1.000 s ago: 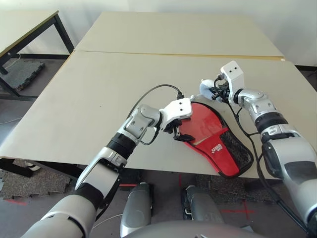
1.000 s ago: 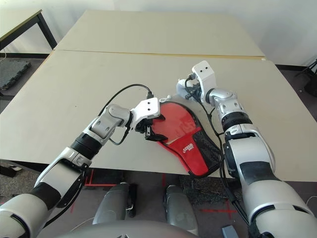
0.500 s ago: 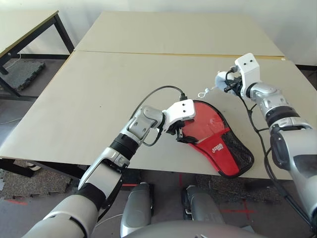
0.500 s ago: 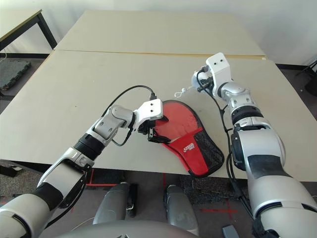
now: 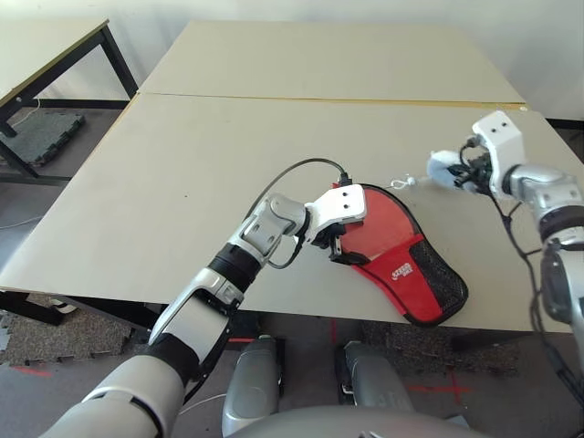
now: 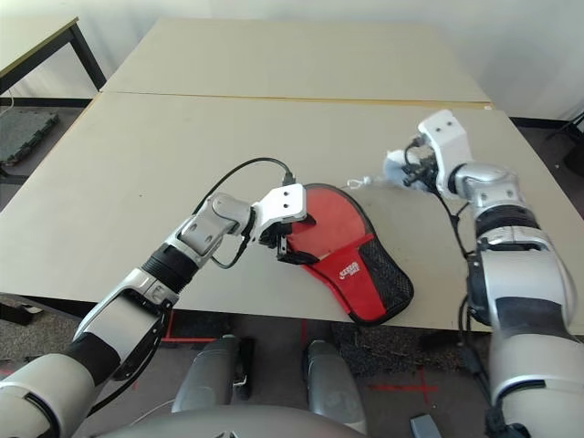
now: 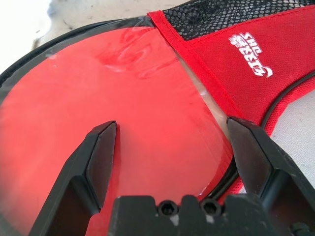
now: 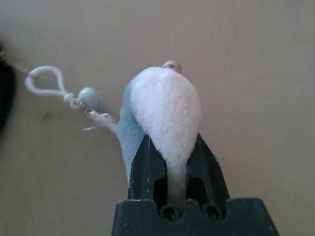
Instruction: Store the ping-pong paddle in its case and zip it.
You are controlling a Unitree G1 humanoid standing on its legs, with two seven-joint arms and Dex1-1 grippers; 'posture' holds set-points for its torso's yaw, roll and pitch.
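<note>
Ping-pong paddle [image 7: 113,108] is lying inside the case [image 5: 401,265], at lower centre of the head view near the table [image 5: 182,173] edge. The left gripper [image 5: 336,248], fingers wide apart, is resting on the case at its left edge. The right gripper [image 8: 170,162] is clamping a pale plush toy [image 8: 165,108] at the right of the frame. Pulling should be smooth along the edging while the left is pinning the case. The left wrist view is showing the red rubber face under the flap; the right wrist view is showing the toy's cord loop [image 8: 47,81]
</note>
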